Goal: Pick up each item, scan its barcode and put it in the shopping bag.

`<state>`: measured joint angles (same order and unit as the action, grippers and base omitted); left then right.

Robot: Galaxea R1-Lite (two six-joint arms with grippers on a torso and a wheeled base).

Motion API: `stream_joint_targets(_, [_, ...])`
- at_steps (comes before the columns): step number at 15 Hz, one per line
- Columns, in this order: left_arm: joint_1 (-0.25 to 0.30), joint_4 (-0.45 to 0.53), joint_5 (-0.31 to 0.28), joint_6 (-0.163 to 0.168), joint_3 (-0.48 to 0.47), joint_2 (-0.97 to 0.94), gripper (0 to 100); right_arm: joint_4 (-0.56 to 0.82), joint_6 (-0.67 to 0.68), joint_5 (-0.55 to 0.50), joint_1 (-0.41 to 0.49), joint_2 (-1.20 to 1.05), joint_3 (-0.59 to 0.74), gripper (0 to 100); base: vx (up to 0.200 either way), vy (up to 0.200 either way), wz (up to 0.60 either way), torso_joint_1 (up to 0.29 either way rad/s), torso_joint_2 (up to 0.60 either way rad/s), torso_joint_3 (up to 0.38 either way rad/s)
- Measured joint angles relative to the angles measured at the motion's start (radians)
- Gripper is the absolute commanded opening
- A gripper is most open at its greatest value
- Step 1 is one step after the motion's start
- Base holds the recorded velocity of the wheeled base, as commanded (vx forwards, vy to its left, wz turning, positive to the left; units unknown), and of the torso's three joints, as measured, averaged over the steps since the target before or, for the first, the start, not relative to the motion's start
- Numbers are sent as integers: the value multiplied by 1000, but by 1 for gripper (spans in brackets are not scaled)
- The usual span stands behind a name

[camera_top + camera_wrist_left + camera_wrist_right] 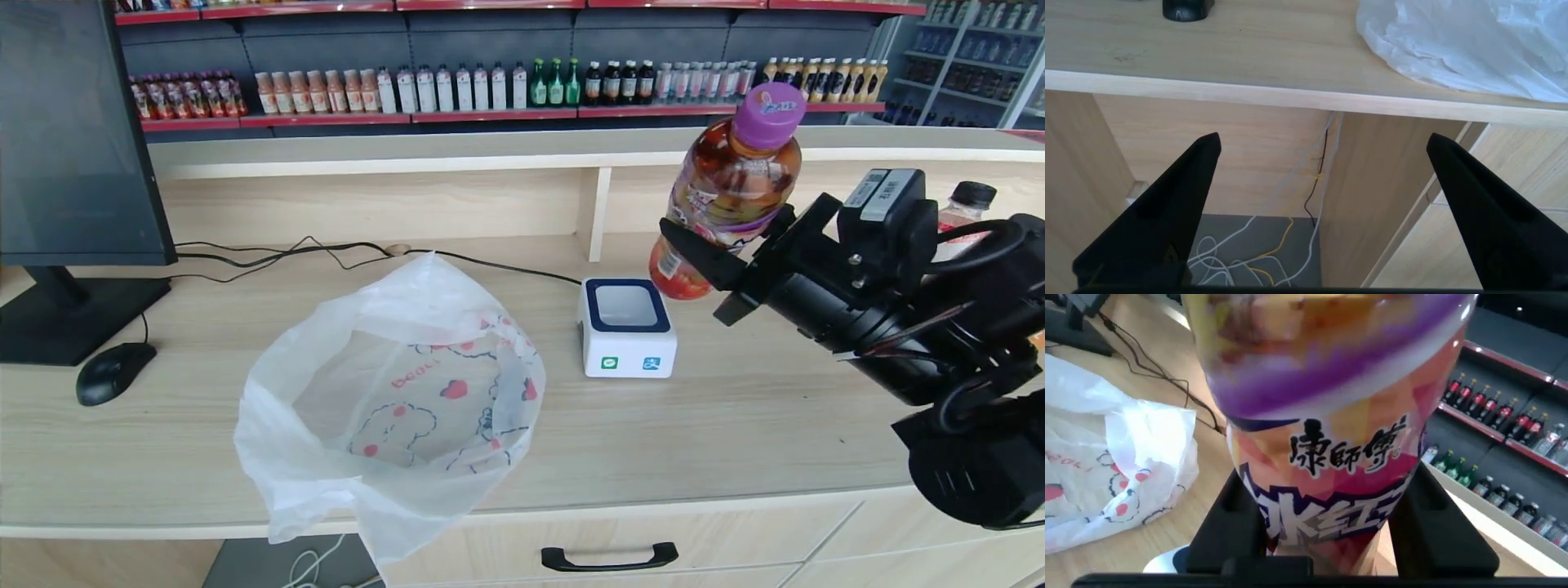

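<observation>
Shelves [490,90] of bottled drinks run across the back wall at 12 o'clock: a shop setting, stock only, not part of the task. A pale wood counter [735,425] spans the head view, with a raised ledge behind it and a drawer handle [608,557] on its front at 6 o'clock. A dark monitor [73,131] stands at 10 o'clock, its cables [286,253] trailing across the counter toward the scanner.

The shopping bag [392,408], thin white plastic with red prints, sits at 7 o'clock from centre. Its mouth is propped wide open and facing up, likely so items can drop straight in. It looks empty and its lower edge droops over the counter front.

The bottle [727,196], amber tea with a purple cap, is held clear of the counter at 1 o'clock from the scanner. It is tilted, cap toward 1 o'clock and base toward 7. The base end of the label leans toward the scanner window, likely to present the barcode. The right gripper [722,249] pinches the bottle around its lower body, one finger on each side.

The scanner [627,327], a white box with its window facing up, sits just right of the bag. The left gripper [1323,212] hangs below the counter edge with fingers spread wide, holding nothing, likely parked clear.

A mouse [114,371] lies at 9 o'clock. A second bottle [963,212] with a black cap waits at 3 o'clock behind the right arm
</observation>
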<state>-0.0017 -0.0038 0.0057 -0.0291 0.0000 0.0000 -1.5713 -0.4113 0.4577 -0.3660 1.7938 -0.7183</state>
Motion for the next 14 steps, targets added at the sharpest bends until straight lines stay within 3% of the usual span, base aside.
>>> stream_joint_targets(6, [0, 0, 0, 0, 0, 0, 100, 1, -153, 7, 41, 58, -59, 0, 0, 0, 0, 0, 0, 0])
stream_joint_targets(9, [0, 0, 0, 1, 0, 0, 100, 1, -234, 106, 30, 89, -80, 0, 0, 0, 0, 0, 0, 0])
stream_joint_targets(14, [0, 0, 0, 1, 0, 0, 100, 1, -273, 165, 20, 136, -94, 0, 0, 0, 0, 0, 0, 0])
